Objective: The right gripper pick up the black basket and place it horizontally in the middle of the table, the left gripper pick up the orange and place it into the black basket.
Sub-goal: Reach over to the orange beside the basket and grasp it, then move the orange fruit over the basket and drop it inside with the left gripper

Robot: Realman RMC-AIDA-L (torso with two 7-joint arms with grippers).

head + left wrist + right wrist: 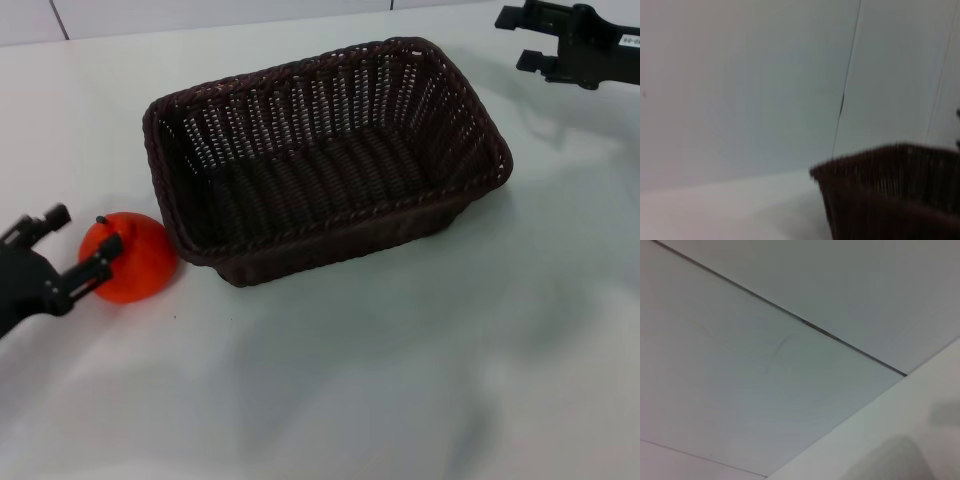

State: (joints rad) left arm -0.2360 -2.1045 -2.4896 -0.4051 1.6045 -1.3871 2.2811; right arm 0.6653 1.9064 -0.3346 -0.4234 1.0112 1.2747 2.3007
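Observation:
The black basket [452,104] stands upright and empty in the middle of the white table [400,380], its long side running across the view. The orange [135,262] lies on the table just off the basket's left end. My left gripper [85,233] is open at the orange's left side; one prong lies across the orange's near-left face, the other is off to its left. My right gripper [518,39] is open and empty at the far right, beyond the basket's right end. A corner of the basket [890,195] shows in the left wrist view.
A white panelled wall [200,15] runs behind the table. The right wrist view shows only the wall [765,365] and a strip of the table edge [900,440].

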